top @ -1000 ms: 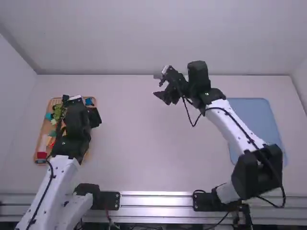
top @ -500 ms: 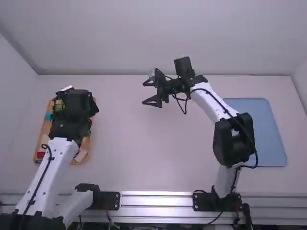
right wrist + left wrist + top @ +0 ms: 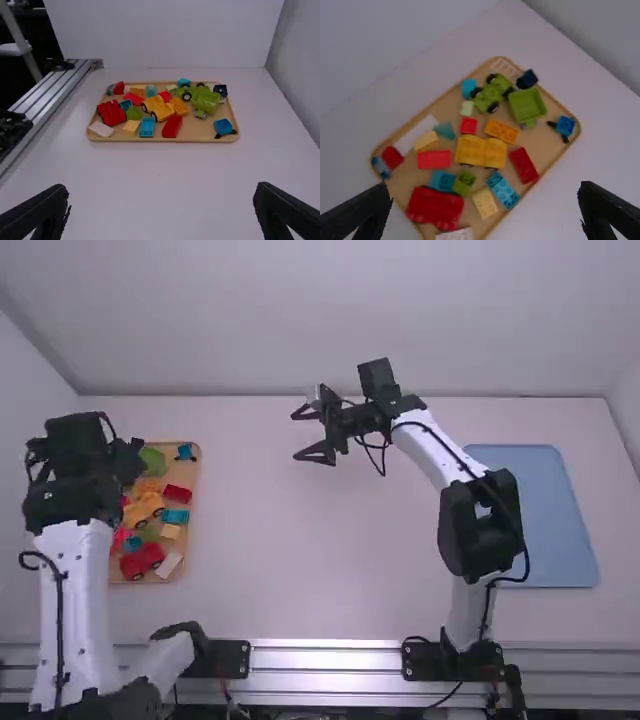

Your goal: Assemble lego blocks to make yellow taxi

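Note:
My left gripper point(image 3: 75, 445) is raised over the far-left side of the wooden tray, partly covering it; in the left wrist view my left gripper point(image 3: 485, 210) is open with nothing between its fingers. A yellow car body point(image 3: 481, 151) with dark wheels lies in the tray, beside an orange-yellow brick point(image 3: 502, 131) and a green wheeled chassis point(image 3: 492, 94). My right gripper point(image 3: 306, 433) is above the far middle of the table, pointing left; in the right wrist view my right gripper point(image 3: 161, 210) stands open and holds nothing.
The wooden tray point(image 3: 210, 138) also holds a red car point(image 3: 111, 113), a green dump bed point(image 3: 205, 100), a blue piece point(image 3: 223, 126) and several loose bricks. A blue mat point(image 3: 540, 510) lies at the table's right. Walls rise behind and at the left.
The left arm has swung left off the tray's middle, uncovering many bricks. The right gripper has shifted left and spread its fingers, then moved only slightly.

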Available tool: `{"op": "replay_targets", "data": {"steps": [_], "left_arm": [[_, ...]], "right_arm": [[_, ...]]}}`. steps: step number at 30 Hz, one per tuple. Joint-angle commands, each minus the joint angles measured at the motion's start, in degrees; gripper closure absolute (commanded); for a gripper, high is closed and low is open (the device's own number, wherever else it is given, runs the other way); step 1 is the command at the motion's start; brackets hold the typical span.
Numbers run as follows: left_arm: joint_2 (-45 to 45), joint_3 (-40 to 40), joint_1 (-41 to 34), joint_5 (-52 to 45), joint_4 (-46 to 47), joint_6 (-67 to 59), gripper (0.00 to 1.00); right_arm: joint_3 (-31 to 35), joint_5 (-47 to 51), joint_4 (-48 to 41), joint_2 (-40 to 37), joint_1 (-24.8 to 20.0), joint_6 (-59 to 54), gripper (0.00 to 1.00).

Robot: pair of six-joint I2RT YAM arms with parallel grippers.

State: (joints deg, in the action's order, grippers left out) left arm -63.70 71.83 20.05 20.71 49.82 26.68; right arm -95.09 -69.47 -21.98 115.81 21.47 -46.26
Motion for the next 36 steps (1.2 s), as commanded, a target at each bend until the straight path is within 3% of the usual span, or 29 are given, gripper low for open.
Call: {"op": "replay_targets", "data": {"steps": [1,7,15,23,28,33,36], "left_arm": [[-1.5,0.9,4.5,-4.2,0.5,1.0,0.01],[-7.1,0.9,10.5,-16.4,-1.1,-3.9,0.01],[-20.3,1.7,10.7,-17.4,-2.4,-6.8,0.01],[-39.5,15.5,10.4,-17.7,7.9,-8.8,0.01],[-48.2,21.3,10.8,-16.7,10.6,-20.7,0.01],[-51.5,20.4,10.7,-18.8,11.1,-46.6,0.00],[-51.5,17.8,10.7,-13.5,10.8,-59.2,0.01]], "right_arm": [[-2.1,-1.0,0.3,0.8,1.1,-0.3,0.01],[-2.1,-0.9,2.3,0.8,1.8,-0.3,0.01],[-2.1,-1.0,3.2,0.8,2.7,-0.2,0.01],[-2.0,-1.0,3.6,0.8,3.5,-0.3,0.01],[-2.0,-1.0,3.6,0.8,4.0,-0.1,0.01],[-2.0,-0.9,3.6,0.8,4.5,-0.3,0.01],[-2.0,-0.8,3.6,0.8,4.1,0.0,0.01]]}}
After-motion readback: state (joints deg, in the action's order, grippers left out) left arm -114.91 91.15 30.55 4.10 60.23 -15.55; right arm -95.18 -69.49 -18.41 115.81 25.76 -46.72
